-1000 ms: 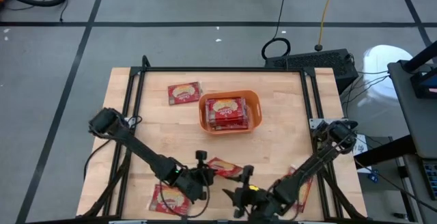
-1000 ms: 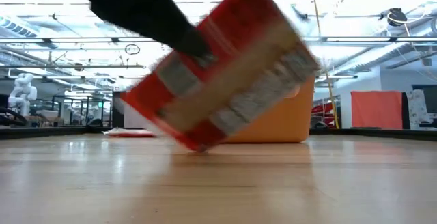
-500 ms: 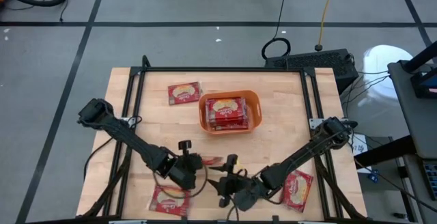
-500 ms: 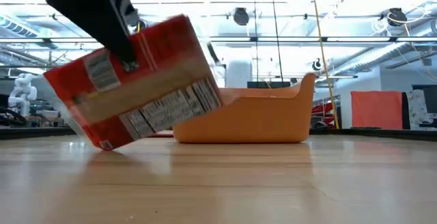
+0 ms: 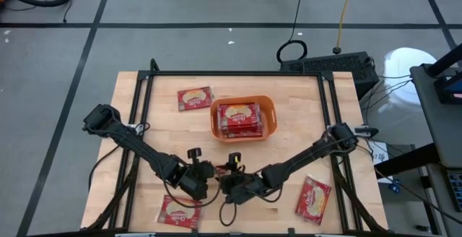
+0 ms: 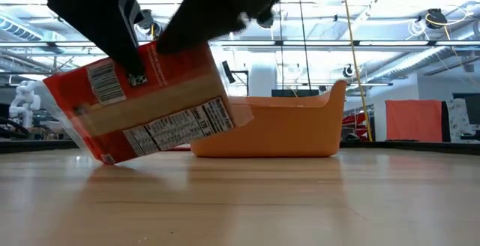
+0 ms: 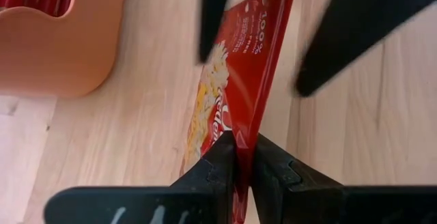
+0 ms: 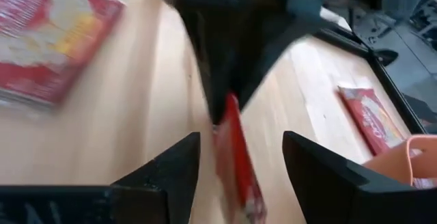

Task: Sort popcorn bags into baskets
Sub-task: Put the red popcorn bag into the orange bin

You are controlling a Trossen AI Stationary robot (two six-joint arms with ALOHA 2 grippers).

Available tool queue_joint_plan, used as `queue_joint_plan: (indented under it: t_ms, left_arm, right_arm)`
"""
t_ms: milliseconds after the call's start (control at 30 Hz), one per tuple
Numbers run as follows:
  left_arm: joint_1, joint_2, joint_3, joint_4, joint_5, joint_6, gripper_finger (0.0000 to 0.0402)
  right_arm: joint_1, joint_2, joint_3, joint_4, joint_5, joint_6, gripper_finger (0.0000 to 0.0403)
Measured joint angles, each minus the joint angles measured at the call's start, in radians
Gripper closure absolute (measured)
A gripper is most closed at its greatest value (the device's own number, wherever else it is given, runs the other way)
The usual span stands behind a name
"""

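Left claw (image 7: 244,157) clamped, right claw (image 8: 240,157) wide.

The right gripper (image 5: 229,181) has moved in beside the held packet (image 6: 146,100).

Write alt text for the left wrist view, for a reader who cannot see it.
The left pincer is shut on the edge of a red popcorn bag held on edge above the wooden table. The right pincer's open dark fingers stand on either side of the bag's far end. The corner of an orange basket lies beyond.
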Motion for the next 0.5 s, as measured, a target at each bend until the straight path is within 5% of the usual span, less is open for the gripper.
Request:
queue_joint_plan:
  t_ms: [167, 500]
  left_arm:
    - [0.000, 0.000, 0.000, 0.015, -0.003, 0.016, 0.0364]
    - [0.006, 0.001, 0.000, 0.049, -0.007, 0.011, 0.0364]
  right_arm:
    - [-0.014, 0.017, 0.000, 0.003, 0.022, -0.021, 0.0239]
    - [-0.009, 0.015, 0.000, -0.023, -0.044, -0.022, 0.0390]
